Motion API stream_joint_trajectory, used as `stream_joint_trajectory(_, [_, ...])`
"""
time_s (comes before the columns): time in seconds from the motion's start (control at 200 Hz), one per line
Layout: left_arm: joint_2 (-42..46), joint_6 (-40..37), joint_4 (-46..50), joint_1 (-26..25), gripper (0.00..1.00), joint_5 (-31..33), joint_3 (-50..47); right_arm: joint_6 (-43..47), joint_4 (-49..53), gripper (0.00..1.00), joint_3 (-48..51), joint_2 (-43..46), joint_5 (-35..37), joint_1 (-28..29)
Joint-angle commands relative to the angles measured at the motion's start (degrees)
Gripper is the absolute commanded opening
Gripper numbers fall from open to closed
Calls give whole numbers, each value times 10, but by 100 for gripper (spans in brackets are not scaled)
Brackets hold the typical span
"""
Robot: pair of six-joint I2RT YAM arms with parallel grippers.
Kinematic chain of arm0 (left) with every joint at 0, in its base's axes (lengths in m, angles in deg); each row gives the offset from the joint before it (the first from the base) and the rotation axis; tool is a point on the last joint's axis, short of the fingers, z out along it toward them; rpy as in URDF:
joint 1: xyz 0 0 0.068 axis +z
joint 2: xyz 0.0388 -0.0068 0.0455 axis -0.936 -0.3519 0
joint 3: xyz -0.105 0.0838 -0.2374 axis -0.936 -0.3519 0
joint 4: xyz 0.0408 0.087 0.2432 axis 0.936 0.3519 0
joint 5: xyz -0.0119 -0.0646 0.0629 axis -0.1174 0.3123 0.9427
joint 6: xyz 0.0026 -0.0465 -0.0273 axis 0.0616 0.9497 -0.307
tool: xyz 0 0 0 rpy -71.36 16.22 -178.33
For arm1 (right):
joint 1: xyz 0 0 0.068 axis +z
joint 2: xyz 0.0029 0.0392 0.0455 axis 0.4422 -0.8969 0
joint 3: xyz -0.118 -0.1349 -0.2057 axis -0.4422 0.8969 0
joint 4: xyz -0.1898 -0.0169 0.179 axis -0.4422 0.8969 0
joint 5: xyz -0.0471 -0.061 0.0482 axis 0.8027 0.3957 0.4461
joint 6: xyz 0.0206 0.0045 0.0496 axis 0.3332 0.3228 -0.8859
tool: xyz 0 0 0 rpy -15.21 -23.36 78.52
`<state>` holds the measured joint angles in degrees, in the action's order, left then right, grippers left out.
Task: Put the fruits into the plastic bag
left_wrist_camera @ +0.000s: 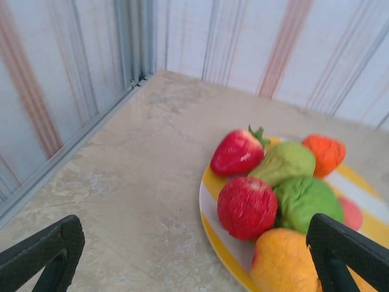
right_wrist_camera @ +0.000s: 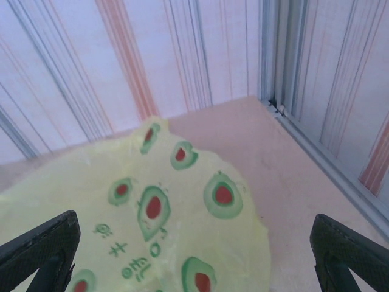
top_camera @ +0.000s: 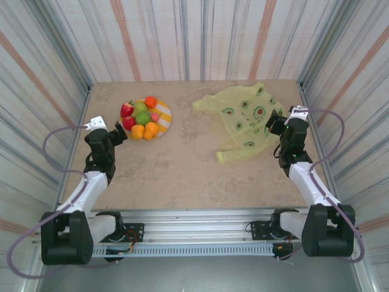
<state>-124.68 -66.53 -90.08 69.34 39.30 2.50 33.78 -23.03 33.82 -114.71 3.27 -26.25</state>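
Yellow-green and crinkled, the plastic bag [top_camera: 248,121], printed with avocado halves, is seen lying flat on the right side of the table [top_camera: 182,173]. At its right edge the right gripper [top_camera: 272,125] is held with jaws spread wide, nothing between them. The fruits [top_camera: 142,118] are piled on a striped plate [top_camera: 166,117] at the left, just beside the left gripper [top_camera: 119,133], whose jaws are likewise spread wide and empty.

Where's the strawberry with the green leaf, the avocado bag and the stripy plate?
strawberry [left_wrist_camera: 237,152]: left wrist view, middle of its red body.
plastic bag [top_camera: 246,118]: top external view, middle of the crinkly sheet.
plate [left_wrist_camera: 209,185]: left wrist view, yellow rim on its left.
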Motion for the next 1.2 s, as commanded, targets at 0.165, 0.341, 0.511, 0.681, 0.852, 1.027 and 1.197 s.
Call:
stream_joint_trajectory(0.165, [60,194,147,-3,99,-160,45,21,174,100,-110,-78,-41,106])
stream_joint_trajectory(0.341, [39,186,174,-73,99,-193,78,83,258,100,-214,-218,0,185])
stream_joint_trajectory(0.511, [12,161,198,-142,99,-163,102,131,335,98,-319,-351,60,231])
stream_joint_trajectory(0.681, [1,162,201,-158,99,-165,105,145,377,93,-391,-443,79,234])
stream_joint_trajectory(0.852, [1,162,202,-161,99,-163,102,149,408,90,-433,-491,60,232])
stream_joint_trajectory(1.027, [-6,163,205,-161,99,-162,101,152,427,85,-464,-530,65,230])
stream_joint_trajectory(1.197, [-10,165,205,-161,99,-162,99,149,449,74,-492,-557,90,223])
